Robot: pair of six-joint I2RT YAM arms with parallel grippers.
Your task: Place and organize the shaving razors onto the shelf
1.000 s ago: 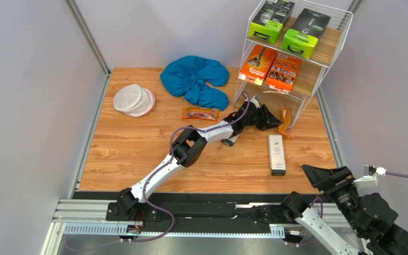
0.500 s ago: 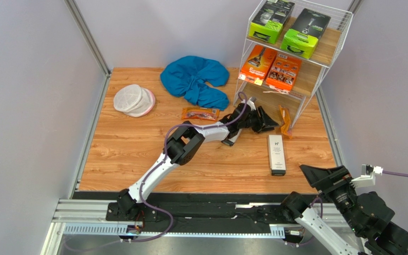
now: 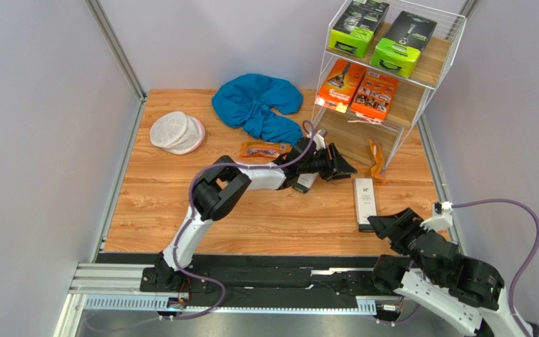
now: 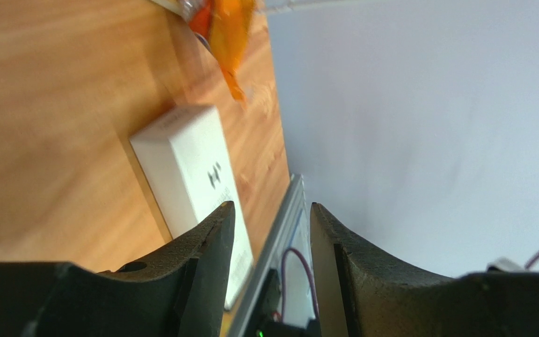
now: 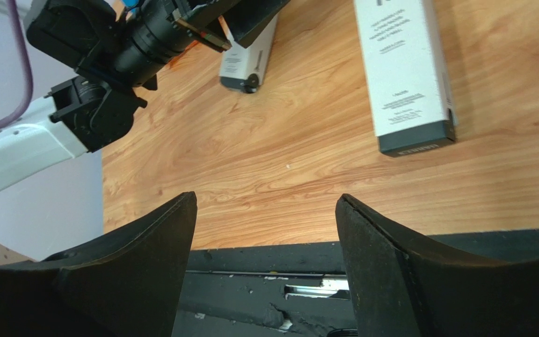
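The slim white box (image 3: 366, 203) is lying flat on the table (image 3: 167, 203), near the shelf (image 3: 434, 67). It is looking light, stiff and smooth (probably slippery cardboard), so pinching across its narrow width at mid-length seems best. The right gripper (image 3: 383, 223) is hovering wide open and empty; the left gripper (image 3: 342, 167) is half open, also empty.

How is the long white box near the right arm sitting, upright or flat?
Flat. The long white box lies with its printed broad face up on the table, outside the shelf.

Wood-grain tabletop (image 3: 174, 203), pale grey walls (image 3: 40, 105), even light.
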